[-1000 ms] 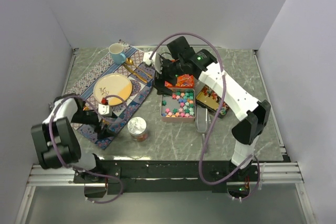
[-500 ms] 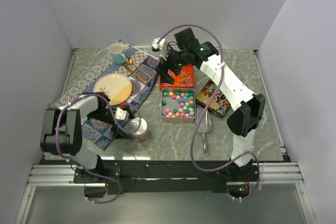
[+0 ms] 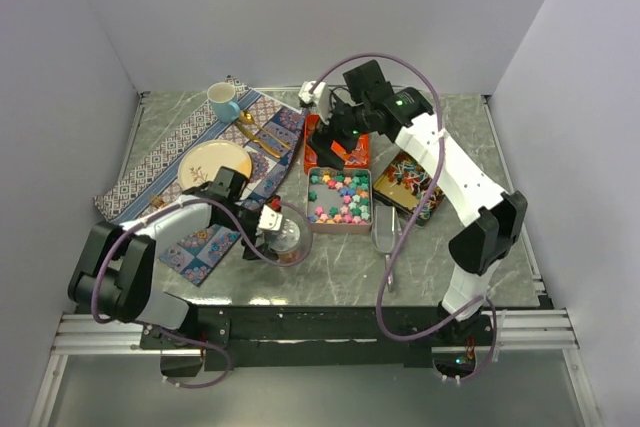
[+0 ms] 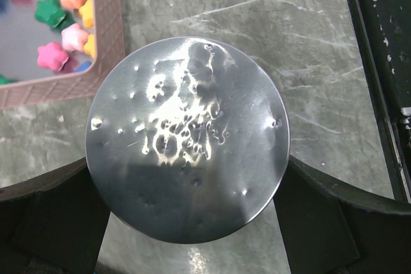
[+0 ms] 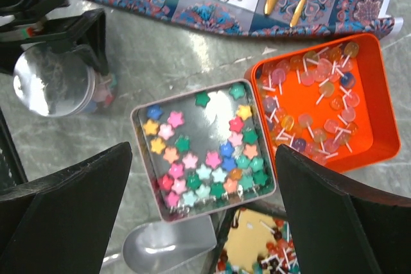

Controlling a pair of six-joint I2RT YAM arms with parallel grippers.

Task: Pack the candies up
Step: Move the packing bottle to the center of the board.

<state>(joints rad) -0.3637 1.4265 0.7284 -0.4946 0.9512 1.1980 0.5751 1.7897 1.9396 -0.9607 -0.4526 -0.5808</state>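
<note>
Two arms bolted to a black mounting rail (image 3: pixel 320 325).
- Left arm (image 3: pixel 175 219), above the rail's left end: white shells, bulky black joints, looping mauve cable.
- Right arm (image 3: pixel 455 162), above the rail's right end: same build, longer mauve cable, green light near the wrist.
- Jaws matte black, blunt.

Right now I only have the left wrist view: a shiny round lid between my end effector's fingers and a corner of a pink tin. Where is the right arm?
Observer: The right end effector hangs open above the pink tin of star candies, holding nothing.
Operator: Are any other candies out?
Observer: Yes. An orange tin of stick candies sits open just beyond the pink tin.
Operator: And the scoop?
Observer: The silver scoop lies on the table at the pink tin's near right corner, with neither arm touching it.
</note>
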